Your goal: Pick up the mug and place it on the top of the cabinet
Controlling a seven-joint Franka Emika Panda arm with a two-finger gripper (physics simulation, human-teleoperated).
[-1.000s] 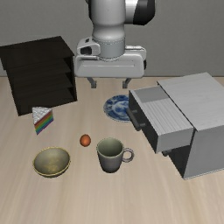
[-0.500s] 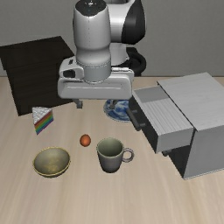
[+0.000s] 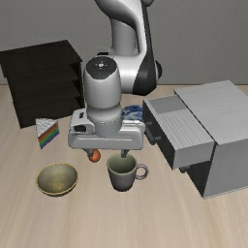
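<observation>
While the gripper [image 3: 107, 155] is held low over the counter [image 3: 194, 225], its fingers are spread apart and nothing is clasped; one finger is set at the far rim of the mug [image 3: 122, 174]. The mug is stood upright, handle turned to the exterior view's right. A small red ball [image 3: 94, 155] is seen beside the other finger, and a grey cabinet [image 3: 215, 121] with an opened drawer [image 3: 167, 131] farther right.

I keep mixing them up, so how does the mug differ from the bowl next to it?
The mug is grey-green, tall-sided, with a handle toward the exterior view's right; the bowl is yellowish, wider, shallow, handleless. Both stand upright on the table.
</observation>
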